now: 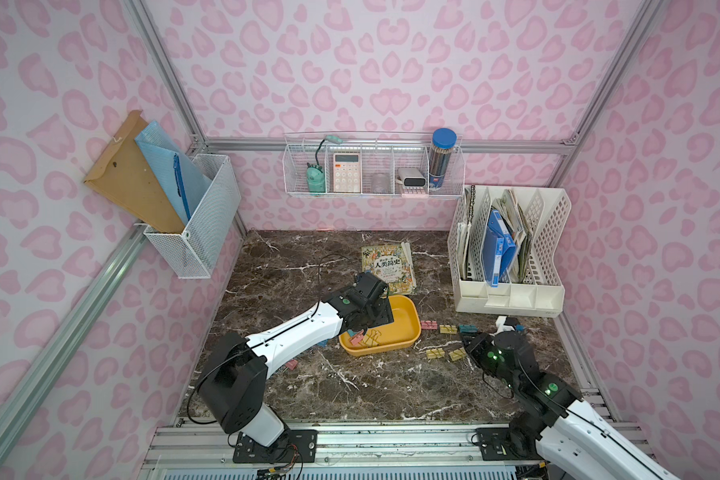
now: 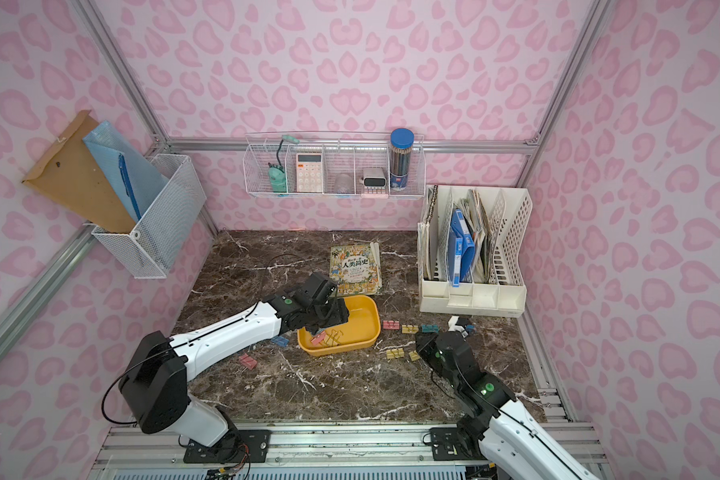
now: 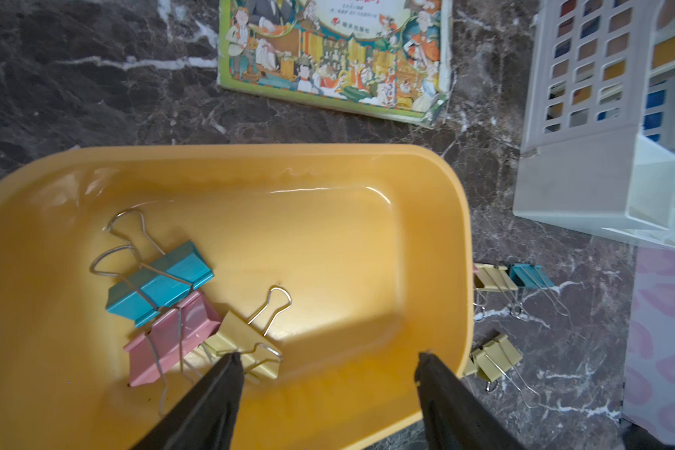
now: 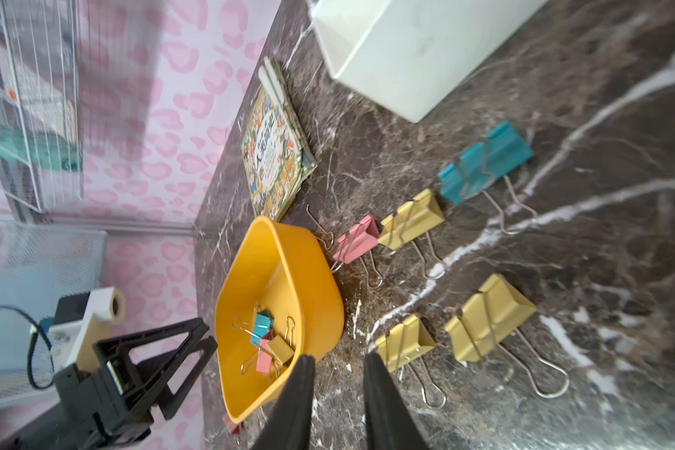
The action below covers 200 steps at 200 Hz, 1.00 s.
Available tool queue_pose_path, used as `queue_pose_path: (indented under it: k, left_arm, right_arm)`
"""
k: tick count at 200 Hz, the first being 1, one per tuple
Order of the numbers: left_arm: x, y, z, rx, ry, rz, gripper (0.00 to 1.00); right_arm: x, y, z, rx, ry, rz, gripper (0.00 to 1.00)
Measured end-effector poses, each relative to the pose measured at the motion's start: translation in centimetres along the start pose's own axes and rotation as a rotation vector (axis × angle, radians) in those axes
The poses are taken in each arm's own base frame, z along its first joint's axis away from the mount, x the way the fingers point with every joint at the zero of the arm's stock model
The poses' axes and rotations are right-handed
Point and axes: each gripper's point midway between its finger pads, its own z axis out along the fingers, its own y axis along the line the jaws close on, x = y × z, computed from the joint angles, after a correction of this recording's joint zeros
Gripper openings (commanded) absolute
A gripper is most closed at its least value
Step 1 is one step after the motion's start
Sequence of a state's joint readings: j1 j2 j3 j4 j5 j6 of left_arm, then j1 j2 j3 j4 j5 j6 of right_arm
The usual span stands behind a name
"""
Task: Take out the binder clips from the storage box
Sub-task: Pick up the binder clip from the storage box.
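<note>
The yellow storage box point(image 1: 406, 330) sits mid-table. A teal binder clip point(image 3: 160, 284), a pink one point(image 3: 172, 339) and a yellow one point(image 3: 246, 343) lie bunched in its near-left corner. My left gripper point(image 3: 328, 356) hangs open over the box; one fingertip point(image 3: 232, 360) is at the yellow clip's wire handle and nothing sits between the jaws. Several more binder clips lie on the table right of the box point(image 1: 448, 329), and a blue point(image 2: 279, 340) and a pink one point(image 2: 248, 360) lie to its left. My right gripper point(image 4: 338, 360) is low over the table by the teal and yellow clips farthest right of the box, its jaws slightly apart and empty.
A picture book point(image 1: 389, 266) lies just behind the box. The white slotted file organizer point(image 1: 512, 266) stands at the back right. Wire baskets point(image 1: 200, 224) hang on the walls.
</note>
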<state>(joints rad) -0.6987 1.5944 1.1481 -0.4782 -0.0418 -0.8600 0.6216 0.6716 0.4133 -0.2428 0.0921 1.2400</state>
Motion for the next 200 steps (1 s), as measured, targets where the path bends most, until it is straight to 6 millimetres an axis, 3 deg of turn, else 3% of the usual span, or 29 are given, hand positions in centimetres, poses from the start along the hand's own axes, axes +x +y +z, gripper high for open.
queue_pose_path:
  k: [43, 84, 140, 200]
  left_arm:
    - [1.3, 1.8, 1.3, -0.097, 0.093, -0.057, 0.55]
    - [0.2, 3.6, 0.9, -0.170, 0.090, -0.123, 0.53]
    - [-2.6, 6.5, 0.2, -0.237, 0.069, -0.105, 0.44]
    - [-2.1, 7.6, 2.2, -0.311, 0.168, 0.017, 0.53]
  right_arm:
    - [1.7, 4.1, 3.3, 0.004, 0.144, -0.263, 0.30]
    - [3.7, 6.0, 4.8, -0.063, 0.223, -0.386, 0.33]
    - [6.0, 6.7, 6.1, -0.128, 0.318, -0.432, 0.34]
    - [7.7, 7.5, 7.0, -0.165, 0.387, -0.454, 0.36]
